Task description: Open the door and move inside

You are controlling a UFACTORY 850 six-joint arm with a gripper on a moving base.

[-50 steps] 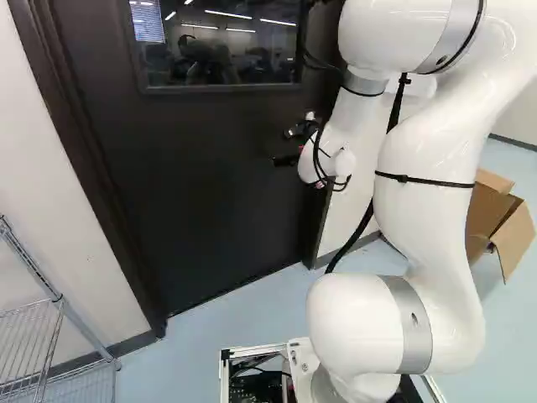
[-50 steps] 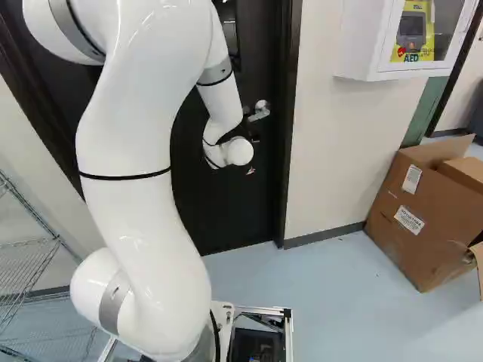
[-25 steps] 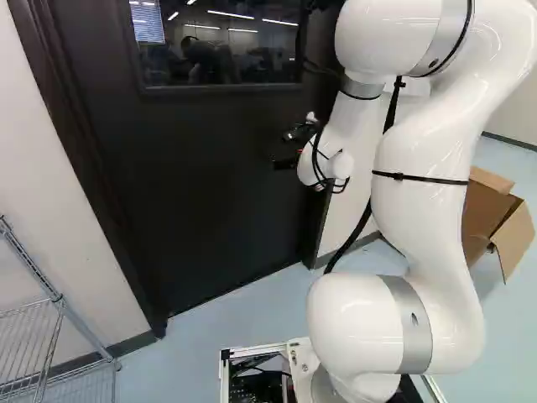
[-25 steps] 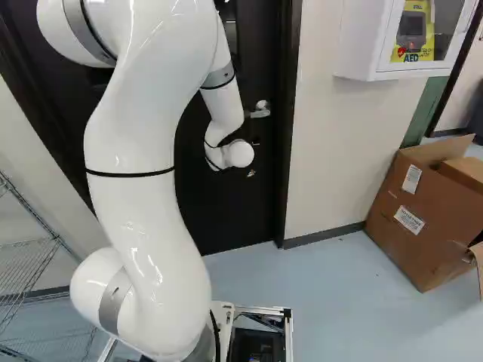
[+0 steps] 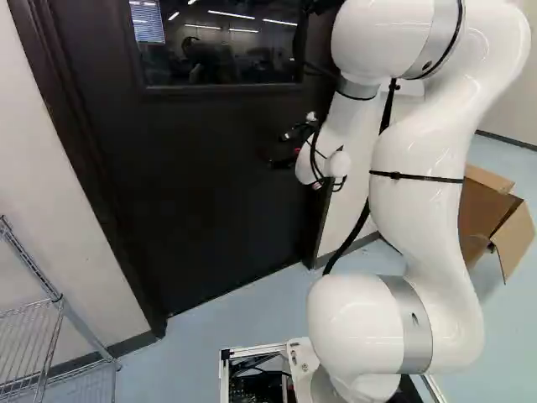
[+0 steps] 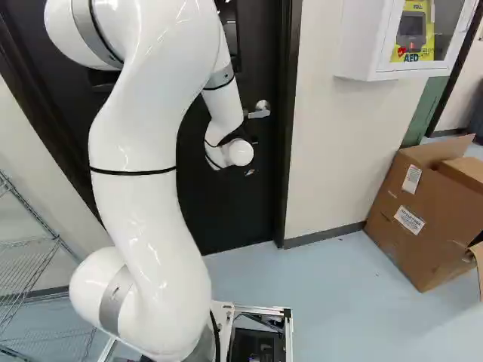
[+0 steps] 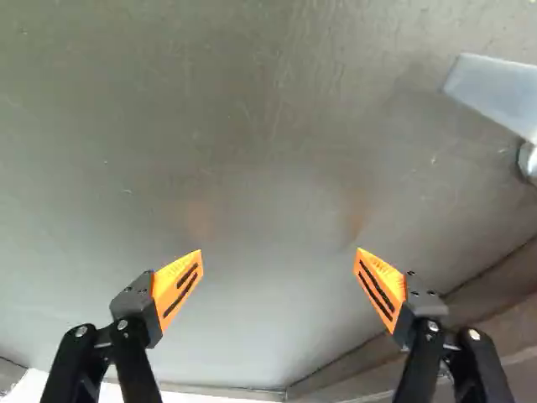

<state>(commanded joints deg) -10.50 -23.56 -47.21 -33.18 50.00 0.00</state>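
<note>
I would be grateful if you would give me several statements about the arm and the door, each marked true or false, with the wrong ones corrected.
1. The door is shut. True.
2. The end effector is clamped on the lever handle. False: its fingers stand open, and the handle is off to one side.
3. A window is set in the upper part of the door. True.
4. The cardboard box sits on a wire shelf. False: it stands on the floor.

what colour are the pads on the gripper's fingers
Bright orange, with dark slots on the pads; the wrist view shows them best.
</note>
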